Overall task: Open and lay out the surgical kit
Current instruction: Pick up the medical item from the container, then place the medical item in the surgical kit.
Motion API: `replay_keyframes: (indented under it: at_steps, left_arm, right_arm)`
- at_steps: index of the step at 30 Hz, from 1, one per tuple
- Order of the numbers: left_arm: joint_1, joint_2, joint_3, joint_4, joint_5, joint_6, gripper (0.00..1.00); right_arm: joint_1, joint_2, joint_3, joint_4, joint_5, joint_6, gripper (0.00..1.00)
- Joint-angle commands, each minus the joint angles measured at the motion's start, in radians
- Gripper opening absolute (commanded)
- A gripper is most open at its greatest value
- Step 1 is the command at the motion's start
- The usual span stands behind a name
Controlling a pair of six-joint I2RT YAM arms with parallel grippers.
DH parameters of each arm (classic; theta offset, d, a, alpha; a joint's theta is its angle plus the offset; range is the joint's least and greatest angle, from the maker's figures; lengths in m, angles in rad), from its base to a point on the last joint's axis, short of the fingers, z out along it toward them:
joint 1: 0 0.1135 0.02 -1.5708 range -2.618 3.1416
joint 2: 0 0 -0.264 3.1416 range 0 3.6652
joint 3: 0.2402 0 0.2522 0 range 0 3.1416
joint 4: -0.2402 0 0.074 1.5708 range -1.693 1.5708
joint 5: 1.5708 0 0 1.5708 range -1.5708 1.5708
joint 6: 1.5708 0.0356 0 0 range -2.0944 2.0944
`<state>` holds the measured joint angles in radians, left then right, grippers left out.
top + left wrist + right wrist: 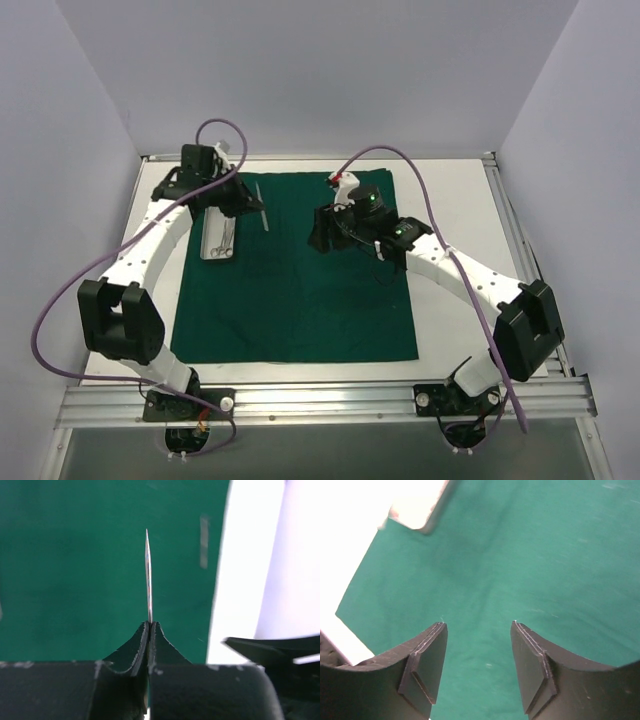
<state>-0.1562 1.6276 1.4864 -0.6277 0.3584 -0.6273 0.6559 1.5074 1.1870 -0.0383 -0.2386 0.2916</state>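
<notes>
Dark green square cloth drape (pixel 300 300): one, spread flat.
Small rectangular steel tray (pixel 212 255): one.
Thin steel instruments: two outside the tray. The held instrument (pixel 148 575), seen edge-on, is pinched by the left gripper (pixel 150 625); the loose instrument (pixel 262 207) lies on the cloth. More sit in the tray, too small to count.
Black two-finger grippers: two, the second being the right gripper (pixel 479 625).
White robot arms: two, the left arm (pixel 150 240) and the right arm (pixel 470 280).
Purple cables: two, the left cable (pixel 38 335) and the right cable (pixel 385 150).
White tabletop (pixel 450 200): one.
</notes>
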Motion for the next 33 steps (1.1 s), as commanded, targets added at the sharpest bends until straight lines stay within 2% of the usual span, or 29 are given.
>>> replay_keyframes:
  at_steps: [1,7,15,21,28,31,33]
  left_arm:
    - [-0.109,-0.066,-0.046,0.135,0.068,-0.153,0.02]
    - [-0.2,-0.127,-0.146,0.246,0.048,-0.287,0.02]
    - [-0.224,-0.129,-0.159,0.272,0.077,-0.307,0.02]
    - [-0.238,-0.15,-0.186,0.28,0.076,-0.318,0.02]
    - [-0.244,-0.173,-0.215,0.295,0.086,-0.321,0.02]
    - [-0.249,-0.178,-0.227,0.298,0.089,-0.321,0.02]
    - [-0.249,-0.178,-0.233,0.312,0.103,-0.319,0.02]
  right_arm:
    - [0.05,-0.044,0.006,0.106,-0.073,0.017,0.55]
    - [0.128,-0.042,0.0,0.147,-0.041,0.02,0.59]
    - [0.142,-0.033,-0.004,0.181,0.018,0.05,0.6]
    - [0.142,0.0,0.02,0.184,0.054,0.064,0.54]
    - [0.14,0.05,0.057,0.183,0.076,0.07,0.4]
    - [0.139,0.057,0.06,0.186,0.09,0.075,0.25]
    - [0.139,0.057,0.06,0.183,0.105,0.069,0.08]
